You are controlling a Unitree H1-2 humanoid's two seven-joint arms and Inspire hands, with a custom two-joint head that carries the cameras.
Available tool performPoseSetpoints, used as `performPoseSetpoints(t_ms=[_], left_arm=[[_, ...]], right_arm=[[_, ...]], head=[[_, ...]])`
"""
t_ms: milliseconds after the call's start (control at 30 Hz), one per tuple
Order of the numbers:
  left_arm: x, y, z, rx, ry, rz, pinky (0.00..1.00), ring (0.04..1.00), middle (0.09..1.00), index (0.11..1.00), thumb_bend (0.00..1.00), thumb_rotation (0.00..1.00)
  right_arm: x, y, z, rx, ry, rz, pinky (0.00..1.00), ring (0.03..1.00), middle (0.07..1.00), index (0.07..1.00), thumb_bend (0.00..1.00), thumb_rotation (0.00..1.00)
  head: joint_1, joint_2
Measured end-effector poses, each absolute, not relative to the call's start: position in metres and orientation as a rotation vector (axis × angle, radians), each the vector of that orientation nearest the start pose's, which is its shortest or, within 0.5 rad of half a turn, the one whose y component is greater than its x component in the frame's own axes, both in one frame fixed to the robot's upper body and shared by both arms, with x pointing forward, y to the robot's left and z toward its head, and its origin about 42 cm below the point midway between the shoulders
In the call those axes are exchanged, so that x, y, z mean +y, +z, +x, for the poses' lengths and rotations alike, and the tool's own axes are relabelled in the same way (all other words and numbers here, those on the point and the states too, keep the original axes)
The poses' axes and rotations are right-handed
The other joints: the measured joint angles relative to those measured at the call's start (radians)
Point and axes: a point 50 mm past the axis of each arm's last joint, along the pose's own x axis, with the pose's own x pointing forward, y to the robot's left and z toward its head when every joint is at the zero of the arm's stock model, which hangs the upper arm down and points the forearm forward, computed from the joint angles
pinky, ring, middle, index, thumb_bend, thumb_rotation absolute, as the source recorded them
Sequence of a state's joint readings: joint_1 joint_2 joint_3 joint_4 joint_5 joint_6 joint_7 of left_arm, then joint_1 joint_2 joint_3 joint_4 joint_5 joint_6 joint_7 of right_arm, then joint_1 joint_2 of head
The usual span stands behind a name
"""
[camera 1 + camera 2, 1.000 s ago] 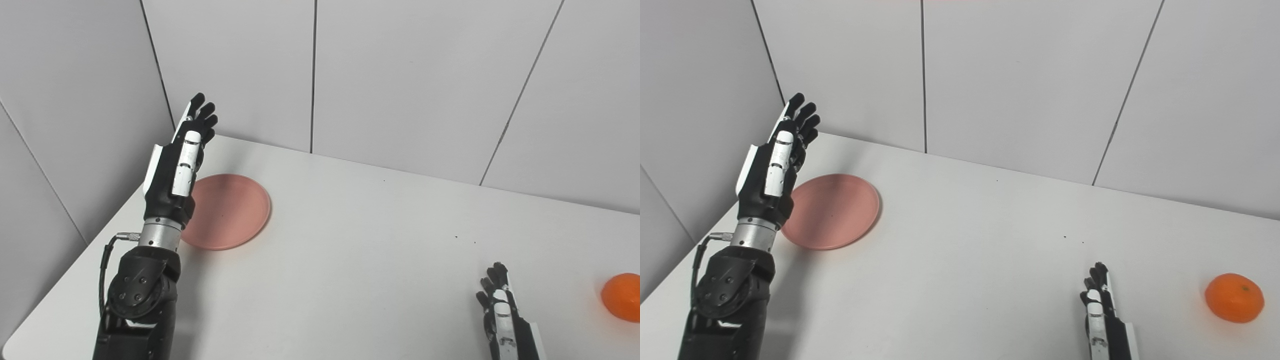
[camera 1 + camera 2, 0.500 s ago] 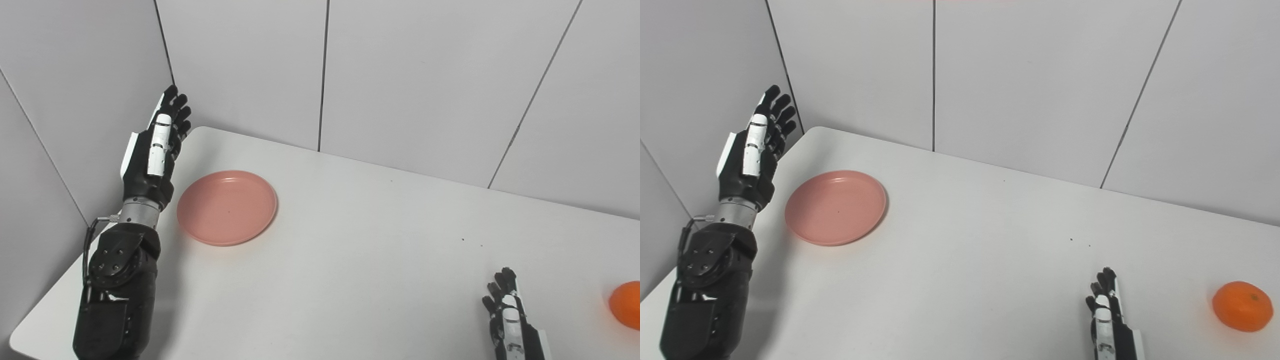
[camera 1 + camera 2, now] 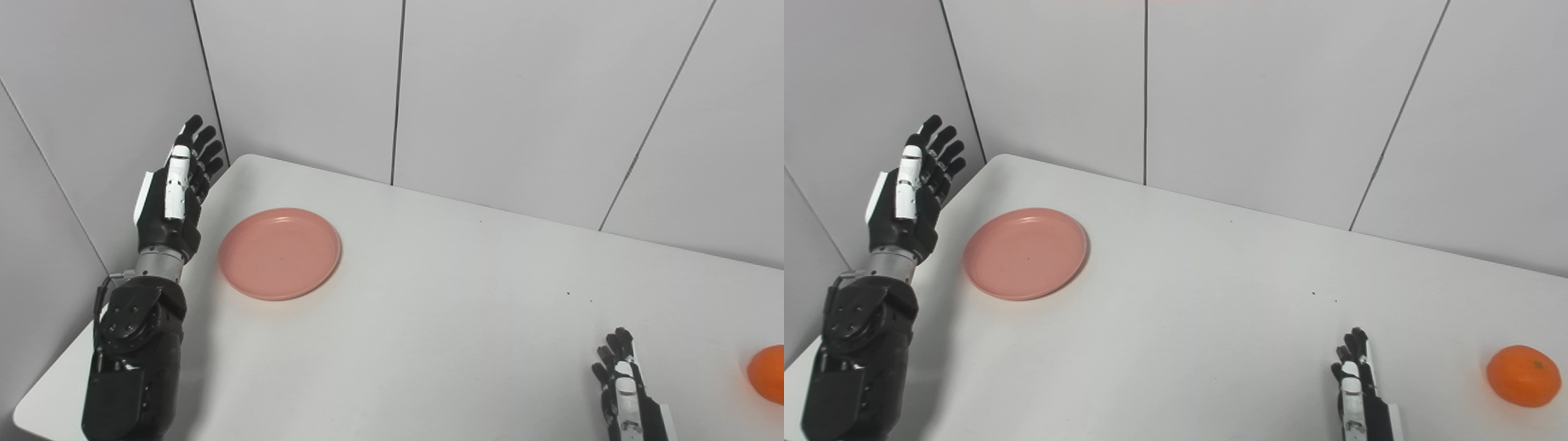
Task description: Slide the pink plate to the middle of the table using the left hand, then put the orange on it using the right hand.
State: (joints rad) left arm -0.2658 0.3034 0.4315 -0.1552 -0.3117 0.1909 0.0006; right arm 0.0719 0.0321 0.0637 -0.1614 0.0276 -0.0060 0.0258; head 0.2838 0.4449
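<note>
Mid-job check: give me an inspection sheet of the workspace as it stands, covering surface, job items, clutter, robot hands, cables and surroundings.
Surface: white table, a few tiny dark specks near the right side.
Job items: pink plate flat at the left part of the table, nothing on it; orange alone near the right edge.
Clutter: nothing seen.
Robot hands: left robot hand raised beside the plate at the table's left edge, fingers apart, not touching it; right robot hand low at the front, left of the orange, holding nothing.
Cables: short cable looping at the left wrist.
Surroundings: plain grey wall panels behind and to the left.
</note>
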Motion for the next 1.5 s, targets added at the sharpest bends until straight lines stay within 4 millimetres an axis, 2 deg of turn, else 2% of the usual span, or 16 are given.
performPoseSetpoints(t_ms=[467,767,1267,1500], left_arm=[[0.401,0.234,0.328,-0.285,0.304,-0.082,0.98,0.960,0.961,0.940,0.37,1.00],[0.416,0.222,0.329,-0.238,0.316,-0.117,0.98,0.961,0.964,0.953,0.34,1.00],[0.425,0.189,0.328,-0.145,0.324,-0.168,0.98,0.964,0.963,0.959,0.34,1.00],[0.423,0.185,0.327,-0.141,0.323,-0.169,0.95,0.953,0.955,0.951,0.34,1.00]], right_arm=[[-0.187,0.123,0.258,-0.095,0.066,0.068,1.00,0.985,0.990,0.993,0.17,1.00],[-0.187,0.123,0.256,-0.090,0.066,0.071,1.00,0.999,0.999,0.999,0.16,1.00],[-0.187,0.123,0.255,-0.088,0.067,0.071,1.00,0.999,1.000,1.000,0.16,1.00],[-0.187,0.123,0.255,-0.088,0.066,0.071,1.00,1.000,1.000,1.000,0.16,1.00]], head=[[0.006,0.011],[0.008,0.014],[0.006,0.012],[0.008,0.011]])
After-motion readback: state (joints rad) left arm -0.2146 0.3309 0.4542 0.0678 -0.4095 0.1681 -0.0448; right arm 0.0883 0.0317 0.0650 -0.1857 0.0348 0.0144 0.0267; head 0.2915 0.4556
